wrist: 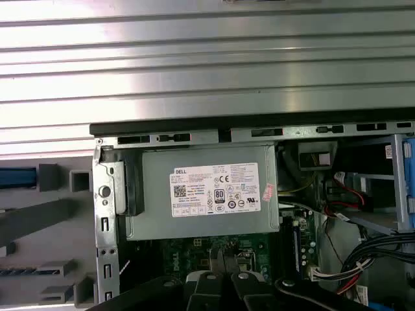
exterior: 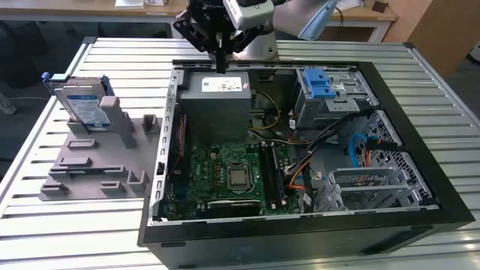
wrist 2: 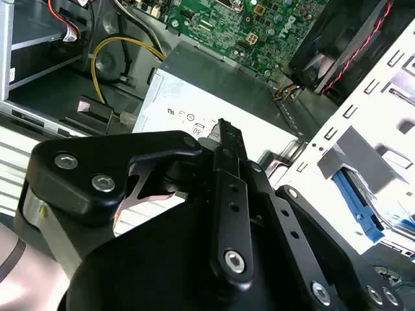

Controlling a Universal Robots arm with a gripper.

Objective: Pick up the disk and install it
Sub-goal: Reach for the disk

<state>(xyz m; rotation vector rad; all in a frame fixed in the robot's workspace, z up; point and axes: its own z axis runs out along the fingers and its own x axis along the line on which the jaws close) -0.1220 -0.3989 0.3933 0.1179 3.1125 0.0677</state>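
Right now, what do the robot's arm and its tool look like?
The tool is black: hinged bars pinned with shiny silver screws, narrowing to thin fingers. The arm behind it is round and silver-grey, with a light blue cap on one joint.

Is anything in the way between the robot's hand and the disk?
Only the case's side wall lies between, and the hand, over the power supply box, seems above its rim. The disk stands on the grey rack outside.
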